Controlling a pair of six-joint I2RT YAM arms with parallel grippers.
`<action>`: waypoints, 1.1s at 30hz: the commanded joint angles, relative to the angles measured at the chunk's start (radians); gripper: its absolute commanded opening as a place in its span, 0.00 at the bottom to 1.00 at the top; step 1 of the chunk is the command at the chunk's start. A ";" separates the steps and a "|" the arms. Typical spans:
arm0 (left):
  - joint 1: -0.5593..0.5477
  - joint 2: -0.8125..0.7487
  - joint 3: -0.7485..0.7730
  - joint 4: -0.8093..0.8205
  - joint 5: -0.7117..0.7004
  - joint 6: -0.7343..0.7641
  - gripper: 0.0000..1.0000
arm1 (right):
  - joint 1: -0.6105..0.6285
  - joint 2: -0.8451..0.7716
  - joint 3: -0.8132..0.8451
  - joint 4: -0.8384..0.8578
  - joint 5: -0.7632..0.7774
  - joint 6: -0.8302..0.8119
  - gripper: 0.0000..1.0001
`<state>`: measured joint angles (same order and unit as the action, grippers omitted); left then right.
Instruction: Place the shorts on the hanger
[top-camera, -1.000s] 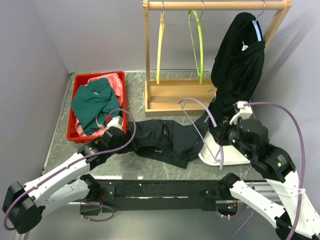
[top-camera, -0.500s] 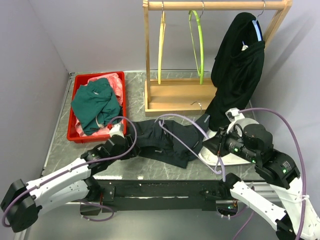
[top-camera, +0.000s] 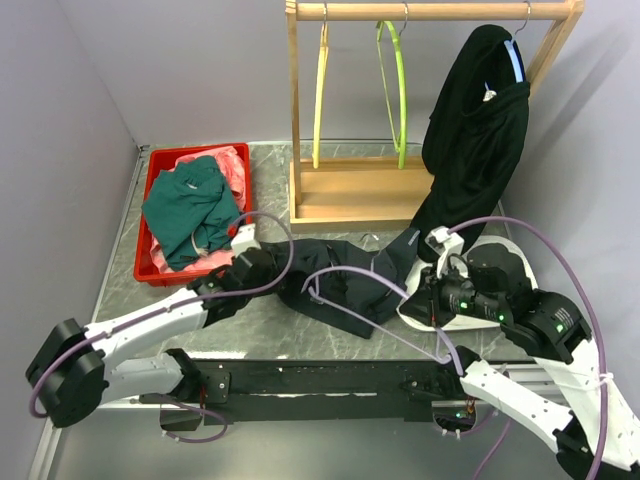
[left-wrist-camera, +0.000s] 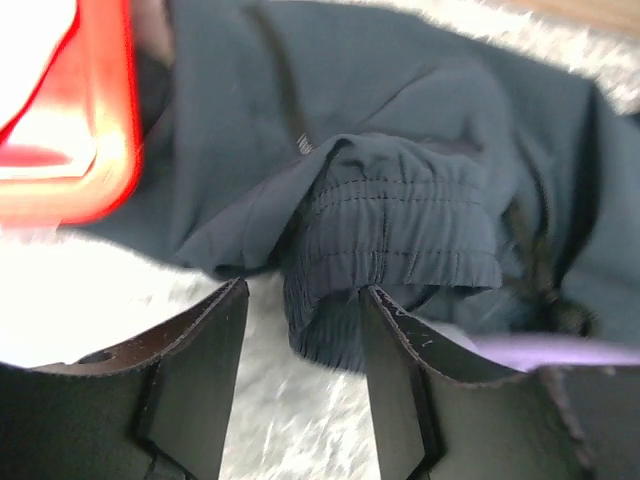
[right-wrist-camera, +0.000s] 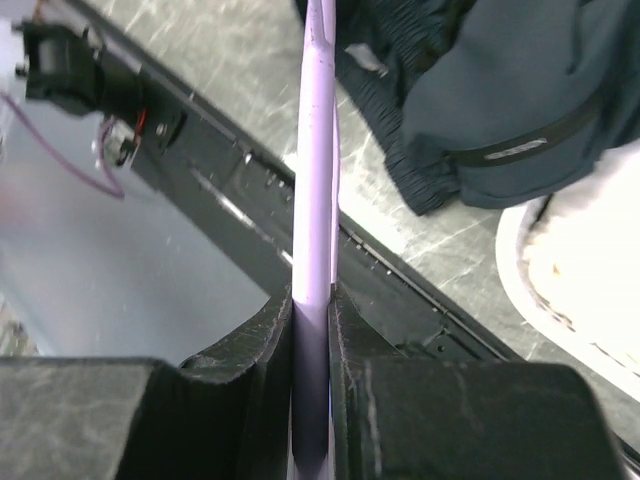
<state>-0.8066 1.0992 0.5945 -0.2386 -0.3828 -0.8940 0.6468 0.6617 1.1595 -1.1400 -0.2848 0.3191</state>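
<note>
Nearest us, the right gripper (right-wrist-camera: 312, 300) is clamped on the lilac hanger (right-wrist-camera: 318, 150), which reaches to the shorts (top-camera: 345, 282) lying crumpled mid-table. The left gripper (left-wrist-camera: 300, 300) has its fingers apart at a fold of waistband. We see grey tabletop (top-camera: 270, 335) between shorts and near edge. A red bin (top-camera: 146, 215) sits close on the left. A wooden rack (top-camera: 350, 195) with a black garment (top-camera: 478, 110) stands behind.

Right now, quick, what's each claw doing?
Left claw: open, straddling the shorts waistband.
Right claw: closed on the lilac hanger.
</note>
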 joint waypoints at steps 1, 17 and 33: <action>0.001 0.071 0.083 0.062 -0.042 0.050 0.53 | 0.051 0.024 0.037 0.037 -0.031 -0.026 0.00; 0.027 0.084 0.151 0.018 -0.002 0.116 0.09 | 0.251 -0.017 -0.262 0.548 0.338 0.086 0.00; 0.026 -0.107 0.275 -0.163 0.136 0.245 0.01 | 0.320 -0.076 -0.579 1.018 0.214 0.035 0.00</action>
<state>-0.7822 1.0592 0.8215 -0.3805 -0.3187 -0.7120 0.9535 0.6300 0.6464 -0.3759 -0.0620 0.3870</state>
